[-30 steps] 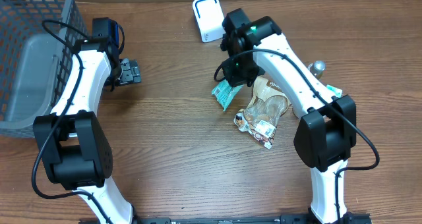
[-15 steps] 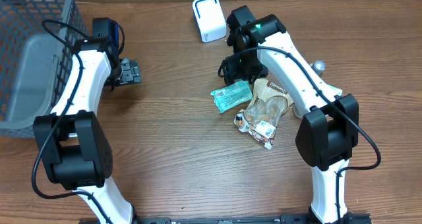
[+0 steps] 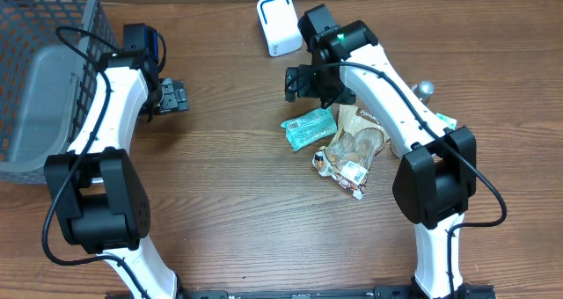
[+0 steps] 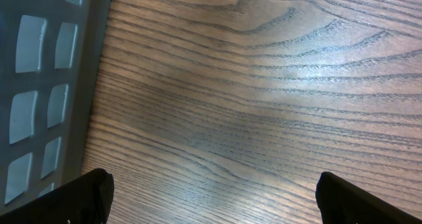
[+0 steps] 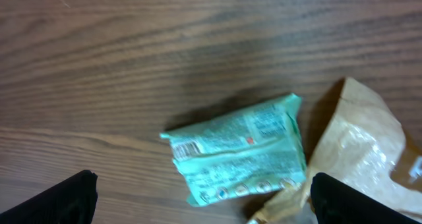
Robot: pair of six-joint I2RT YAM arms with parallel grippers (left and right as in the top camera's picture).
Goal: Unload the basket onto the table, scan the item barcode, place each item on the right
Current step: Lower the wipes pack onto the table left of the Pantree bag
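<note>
Overhead: the green packet (image 3: 310,127) lies flat on the wooden table (image 3: 229,211), touching the brown bag (image 3: 356,141) and just beside the right gripper (image 3: 292,82) (jaws apart, holding nothing), with the white scanner (image 3: 277,24) near the far edge and the left gripper (image 3: 180,97) well apart near the grey basket (image 3: 44,79). Left wrist: the left gripper (image 4: 211,211) hangs over bare table (image 4: 264,85) beside the basket (image 4: 39,85) wall, jaws wide apart and empty. Right wrist: the packet (image 5: 237,148) rests well below the spread fingers (image 5: 59,201) of the right gripper (image 5: 204,211), untouched by either, its right end against the bag (image 5: 356,151).
</note>
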